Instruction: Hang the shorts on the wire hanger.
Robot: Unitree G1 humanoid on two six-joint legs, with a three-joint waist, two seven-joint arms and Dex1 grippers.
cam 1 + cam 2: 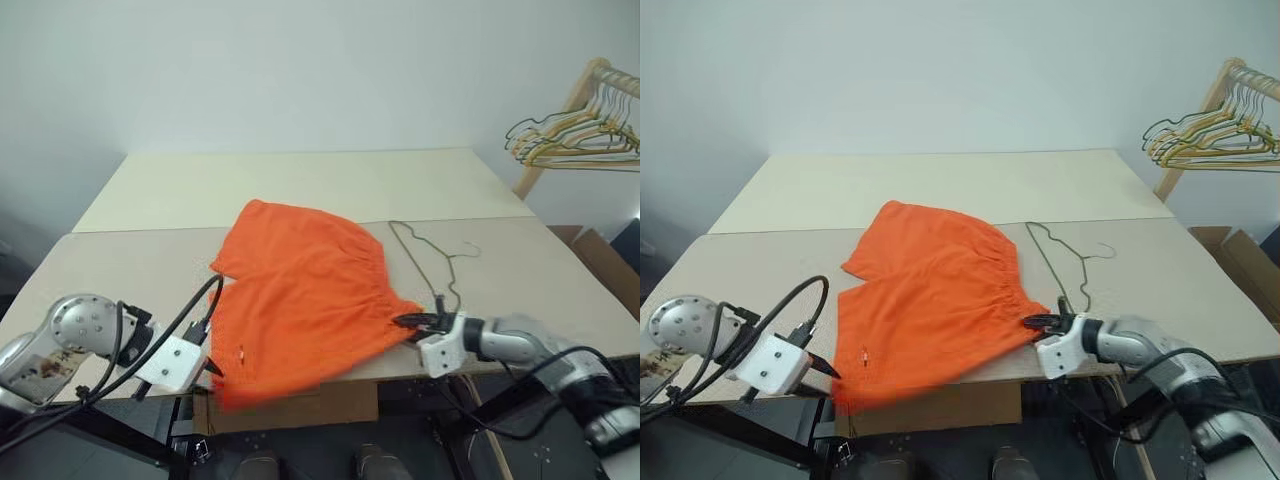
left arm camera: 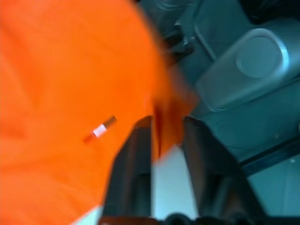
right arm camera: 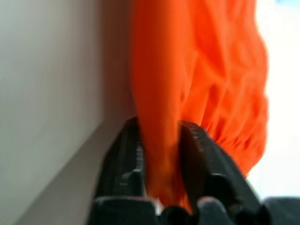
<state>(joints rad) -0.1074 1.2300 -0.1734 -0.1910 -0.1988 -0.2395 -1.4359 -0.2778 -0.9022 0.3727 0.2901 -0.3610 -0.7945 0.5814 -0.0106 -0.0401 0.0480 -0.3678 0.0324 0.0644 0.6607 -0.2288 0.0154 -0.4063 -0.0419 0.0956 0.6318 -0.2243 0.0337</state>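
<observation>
Orange shorts (image 1: pixel 300 300): lying flat on the table (image 1: pixel 120 260), near hem overhanging the front edge; wire hanger (image 1: pixel 430 258) lying just beside them, toward the right. Left gripper (image 2: pixel 166 140) and right gripper (image 3: pixel 161 159) each straddling cloth, fingers parted with fabric between, though whether they are pinching is staying blurred. The waistband probably needs lifting evenly toward the hanger.

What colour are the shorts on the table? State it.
Bright orange, plain; the shorts show best in the left eye view.
</observation>
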